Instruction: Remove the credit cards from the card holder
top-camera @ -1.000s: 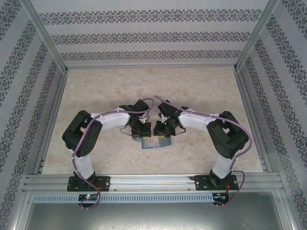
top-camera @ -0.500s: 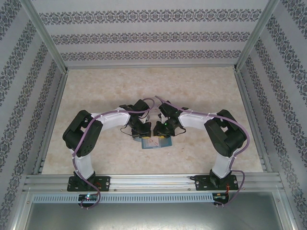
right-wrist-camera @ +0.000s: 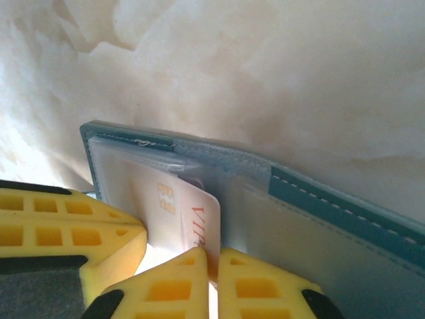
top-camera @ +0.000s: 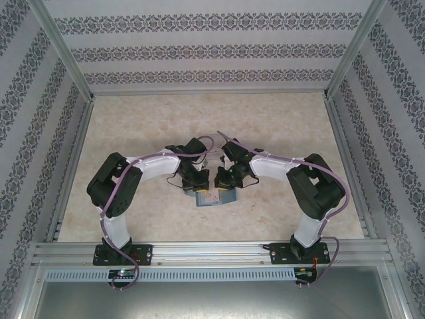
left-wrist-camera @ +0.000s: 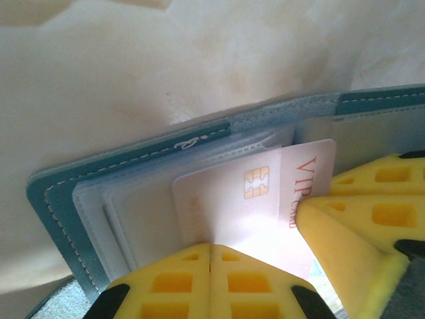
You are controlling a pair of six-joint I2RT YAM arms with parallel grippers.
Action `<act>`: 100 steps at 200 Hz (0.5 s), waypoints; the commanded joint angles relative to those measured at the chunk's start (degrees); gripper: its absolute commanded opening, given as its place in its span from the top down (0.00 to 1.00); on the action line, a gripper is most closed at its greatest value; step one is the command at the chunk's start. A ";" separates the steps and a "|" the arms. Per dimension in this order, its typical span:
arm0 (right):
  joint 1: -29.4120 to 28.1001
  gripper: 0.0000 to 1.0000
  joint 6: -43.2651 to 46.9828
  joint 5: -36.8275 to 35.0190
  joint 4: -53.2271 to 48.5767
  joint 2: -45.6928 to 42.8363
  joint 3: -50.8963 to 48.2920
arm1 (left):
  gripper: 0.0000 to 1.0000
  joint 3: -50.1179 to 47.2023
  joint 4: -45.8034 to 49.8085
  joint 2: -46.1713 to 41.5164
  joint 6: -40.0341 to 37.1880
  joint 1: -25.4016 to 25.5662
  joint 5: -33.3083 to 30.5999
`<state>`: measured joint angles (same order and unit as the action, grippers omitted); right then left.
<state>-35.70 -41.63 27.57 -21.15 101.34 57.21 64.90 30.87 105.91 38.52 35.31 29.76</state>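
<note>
Open card holder (top-camera: 214,198) lies flat on the table (top-camera: 153,126), central, toward the near edge, with both wrists right over it. It is teal outside and pale inside, with stacked clear pockets (left-wrist-camera: 143,212) on one half and a flat pale pocket (right-wrist-camera: 299,232) on the other.

Status of right gripper (right-wrist-camera: 212,258): yellow fingers closed on the white credit card (left-wrist-camera: 246,206). The card edge runs straight into the seam between the two tips. The pinch is at the end with the red VIP lettering (left-wrist-camera: 307,174), and the gold chip (left-wrist-camera: 255,183) faces up.

The card lies across the clear pockets, slanted against the holder's edges. Its chip end sits by a clear sleeve flap. Can't tell whether that end is tucked into a pocket or just lying on top.

Status of left gripper (left-wrist-camera: 210,247): fingers pressed together with no gap, tips down at the card's near edge over the pockets. Can't tell if they clamp anything. In the left wrist view the right gripper's fingers sit just beside it.
</note>
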 commanded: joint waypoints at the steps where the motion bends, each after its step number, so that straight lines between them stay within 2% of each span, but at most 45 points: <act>1: 0.45 0.96 0.82 0.60 1.04 -1.41 -0.61 | 1.00 0.03 2.76 1.79 -0.64 0.55 -2.56; 40: 0.43 1.00 3.02 -4.06 -3.95 -1.41 0.51 | 1.00 0.18 2.93 1.69 -0.64 0.55 -2.60; 100: 0.47 1.00 7.46 -13.67 -13.88 -1.52 3.81 | 1.00 0.75 3.36 1.85 -1.00 0.55 -2.60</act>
<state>-35.73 -37.04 21.74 -27.79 100.86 59.92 65.14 31.03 106.19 38.50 35.31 29.54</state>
